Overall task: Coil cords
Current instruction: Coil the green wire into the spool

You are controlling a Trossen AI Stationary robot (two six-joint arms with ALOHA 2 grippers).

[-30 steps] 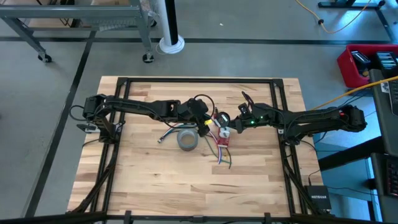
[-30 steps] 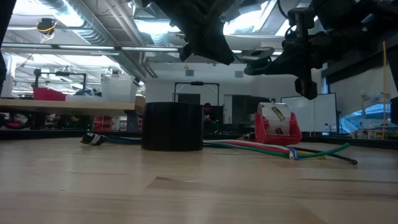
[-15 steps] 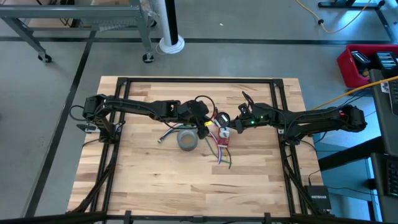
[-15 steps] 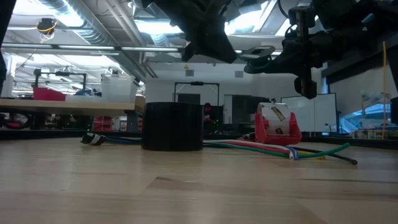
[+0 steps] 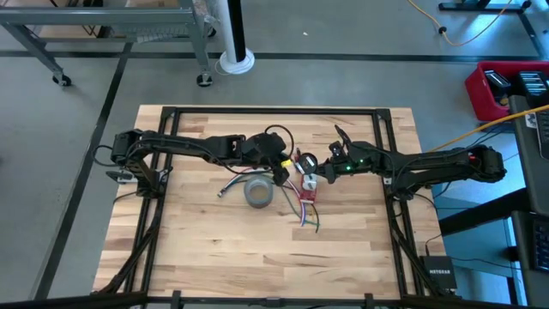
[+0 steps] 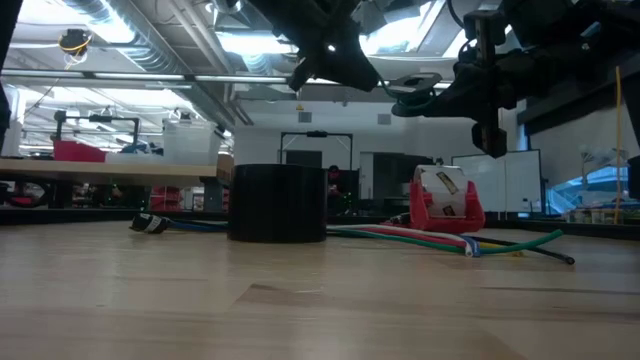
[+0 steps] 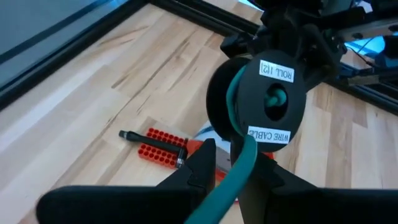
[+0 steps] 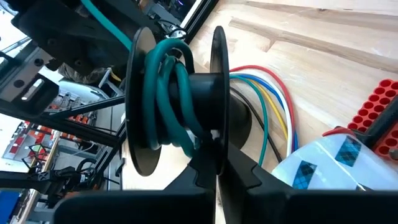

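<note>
A black spool (image 7: 258,99), labelled as wire cable, hangs above the table's middle between my two grippers. Green cord (image 8: 168,93) is wound in a few turns around its core. From the spool a green tail (image 7: 239,158) runs down into my left gripper (image 7: 233,163), which is shut on it. My right gripper (image 8: 216,157) is shut on the spool from the table's right side. In the high view the spool (image 5: 304,162) shows between my left gripper (image 5: 280,169) and my right gripper (image 5: 316,168). More coloured cords (image 5: 309,215) lie loose on the table below. My left gripper pinches the green cord's tail (image 7: 235,177) between its two fingers, a short way from the spool. The cord runs along the fingers and up to the spool, lifted clear of the table. My right gripper pinches one flange of the spool (image 8: 217,134) at its rim between its two fingers, coming roughly level from the table's right. The spool is lifted clear of the table, with its axis about upright.
A grey roll of tape (image 5: 259,192) stands on the table just nearer than my left gripper. Under the spool stands a red tape dispenser (image 6: 445,200). Coloured cords (image 6: 440,238) trail past both, ending at a plug (image 6: 150,222) on the left. A dark frame (image 5: 274,112) borders the table.
My left gripper has edged up a little with the green cord still pinched. The spool and my right gripper have kept still.
</note>
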